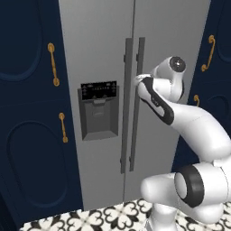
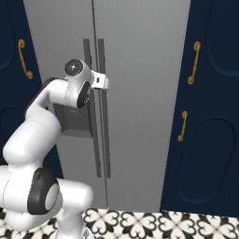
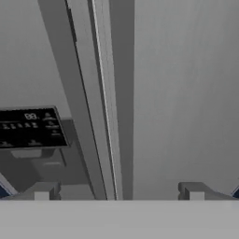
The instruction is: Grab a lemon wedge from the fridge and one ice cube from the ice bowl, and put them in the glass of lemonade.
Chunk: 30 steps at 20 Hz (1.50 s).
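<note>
Jaws wide — at fridge (image 1: 101, 54) handles (image 3: 100, 93)

Lighting is pretty flat and even, classic render look, no obvious single lamp. The fridge (image 1: 101, 54) doors read bright grey with faint vertical streaks, no real glare. The navy cabinets (image 1: 27, 113) to either side of the hand (image 2: 105, 83) go quite dark, detail nearly lost. Thin soft shadows sit behind the bar handles (image 1: 133, 103). The hand view is soft and blurry, and the black panel's small labels are fuzzy, though its large digits are readable. No edge distortion.
</note>
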Motion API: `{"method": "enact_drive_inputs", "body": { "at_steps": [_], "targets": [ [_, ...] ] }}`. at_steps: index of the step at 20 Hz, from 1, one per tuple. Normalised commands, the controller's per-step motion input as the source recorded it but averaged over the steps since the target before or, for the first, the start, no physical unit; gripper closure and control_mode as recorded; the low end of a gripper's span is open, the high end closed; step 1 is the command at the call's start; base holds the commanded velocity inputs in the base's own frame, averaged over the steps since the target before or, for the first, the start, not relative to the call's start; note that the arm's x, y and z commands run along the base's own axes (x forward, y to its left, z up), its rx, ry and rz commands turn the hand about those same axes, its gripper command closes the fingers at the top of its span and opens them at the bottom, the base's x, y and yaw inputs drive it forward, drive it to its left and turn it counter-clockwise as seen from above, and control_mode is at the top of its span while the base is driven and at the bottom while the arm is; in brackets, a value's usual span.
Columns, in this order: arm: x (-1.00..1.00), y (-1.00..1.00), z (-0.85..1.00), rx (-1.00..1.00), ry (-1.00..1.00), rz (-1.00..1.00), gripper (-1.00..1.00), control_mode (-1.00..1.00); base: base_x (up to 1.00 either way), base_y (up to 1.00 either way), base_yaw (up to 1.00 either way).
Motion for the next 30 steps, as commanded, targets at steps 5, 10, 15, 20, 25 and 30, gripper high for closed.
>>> {"method": "enact_drive_inputs", "body": {
  "at_steps": [5, 10, 15, 20, 25, 30],
  "targets": [
    [0.44, -0.03, -0.33, 0.00, -0.12, 0.00, -1.00, -1.00, 0.00, 0.00, 0.00],
    [0.18, -0.06, 0.05, 0.00, 0.03, 0.00, -1.00, -1.00, 0.00, 0.00, 0.00],
    [0.18, 0.00, 0.12, 0.00, 0.21, 0.00, -1.00, -1.00, 0.00, 0.00, 0.00],
    [0.24, 0.00, -0.03, 0.00, 0.07, 0.00, -1.00, -1.00, 0.00, 0.00, 0.00],
    [0.47, 0.00, -0.10, 0.00, 0.00, 0.00, -1.00, -1.00, 0.00, 0.00, 0.00],
    [0.38, 0.00, -0.21, 0.00, 0.00, 0.00, -1.00, -1.00, 0.00, 0.00, 0.00]
  ]
}}
